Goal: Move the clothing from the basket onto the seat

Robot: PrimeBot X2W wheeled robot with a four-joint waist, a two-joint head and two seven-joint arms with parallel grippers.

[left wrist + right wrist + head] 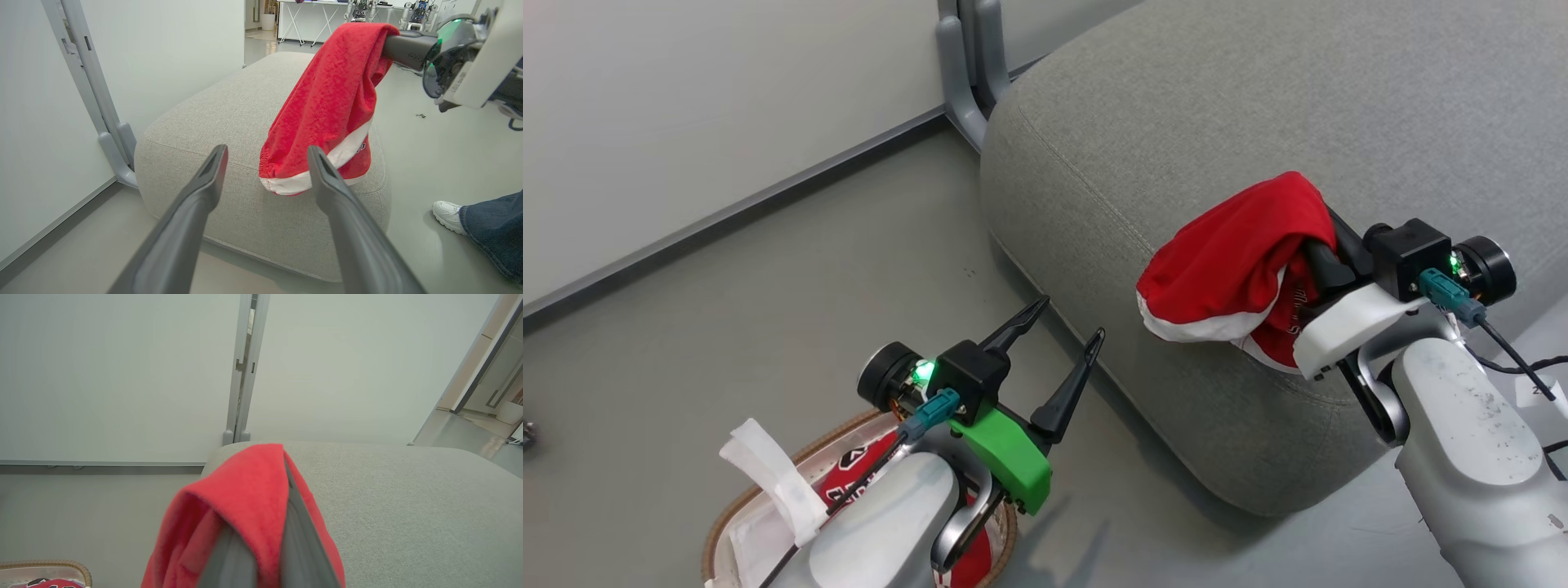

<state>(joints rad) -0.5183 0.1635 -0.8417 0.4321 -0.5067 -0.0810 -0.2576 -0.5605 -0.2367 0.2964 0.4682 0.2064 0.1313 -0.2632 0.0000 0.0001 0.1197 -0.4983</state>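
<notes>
1. The red garment [1225, 261] hangs from the right gripper [1319, 257] over the seat [1258, 106], right at its edge nearest the basket [53, 563]. Let go here, it would likely slide down that rounded edge onto the floor [809, 269]. It needs carrying further in first.
2. The fabric drapes over both fingers, so it may cling when they part and get dragged back off the seat.
3. Right jaws: pressed together, pinching a fold of the garment. I cannot tell whether its white hem touches the seat.
4. Left gripper [1068, 327]: jaws spread wide, holding nothing, over the floor between the basket and the seat, near the seat's edge.
5. More red clothing [849, 474] lies in the basket beside a white cloth [768, 474], so a later grab could catch the cloth instead.
</notes>
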